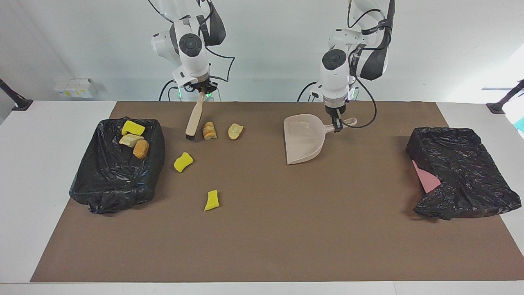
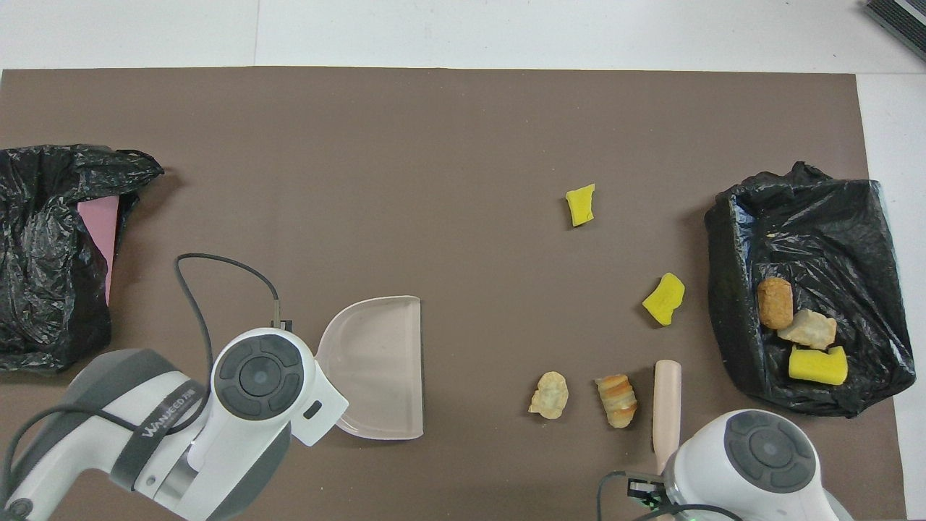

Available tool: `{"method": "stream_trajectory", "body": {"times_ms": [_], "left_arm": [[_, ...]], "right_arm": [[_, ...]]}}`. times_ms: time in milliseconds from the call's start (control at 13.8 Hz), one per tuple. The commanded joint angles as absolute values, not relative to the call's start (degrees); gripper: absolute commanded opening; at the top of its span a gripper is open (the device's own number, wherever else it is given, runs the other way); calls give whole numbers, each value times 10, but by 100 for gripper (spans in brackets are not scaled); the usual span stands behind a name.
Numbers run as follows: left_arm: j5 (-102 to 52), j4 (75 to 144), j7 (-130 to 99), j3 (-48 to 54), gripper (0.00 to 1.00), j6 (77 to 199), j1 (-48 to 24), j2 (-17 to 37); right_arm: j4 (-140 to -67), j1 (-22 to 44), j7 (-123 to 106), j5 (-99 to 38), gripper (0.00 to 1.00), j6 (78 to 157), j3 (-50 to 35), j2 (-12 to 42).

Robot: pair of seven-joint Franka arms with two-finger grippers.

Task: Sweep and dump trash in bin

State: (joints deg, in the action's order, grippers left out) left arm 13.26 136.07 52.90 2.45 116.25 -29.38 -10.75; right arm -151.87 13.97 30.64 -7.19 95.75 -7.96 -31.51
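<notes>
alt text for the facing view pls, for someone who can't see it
The right gripper holds a brush beside two bread-like lumps; the left gripper holds a beige dustpan. Two yellow chunks lie loose, and three scraps sit in a black-lined bin.

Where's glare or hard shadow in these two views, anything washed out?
Facing view: bright daylight bleeds in at the edge beside the empty bin, and that bin's bag shows shiny patches. The dustpan casts only a soft shadow. Overhead view: even light, faint sheen on the dustpan, and the filled bin's interior stays dark.
</notes>
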Motion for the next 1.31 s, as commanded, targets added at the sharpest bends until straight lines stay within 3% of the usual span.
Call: {"method": "stream_trajectory", "body": {"times_ms": [0,508,943,1233], "left_arm": [[142,1390,454,17,0,1190,-339,-120],[130,1390,391,18,0,1214,-374,-105],[123,1390,389,18,0,1215,-381,-105],[115,1390,386,18,0,1215,-381,-105]], "right_arm": [[-1542,147,295,-90,0,980,-82,-331],[-1515,182,297,-156,0,1094,-82,-242],[-1371,241,351,-179,0,1173,-83,-42],[-1327,296,389,-188,0,1214,-83,18]]}}
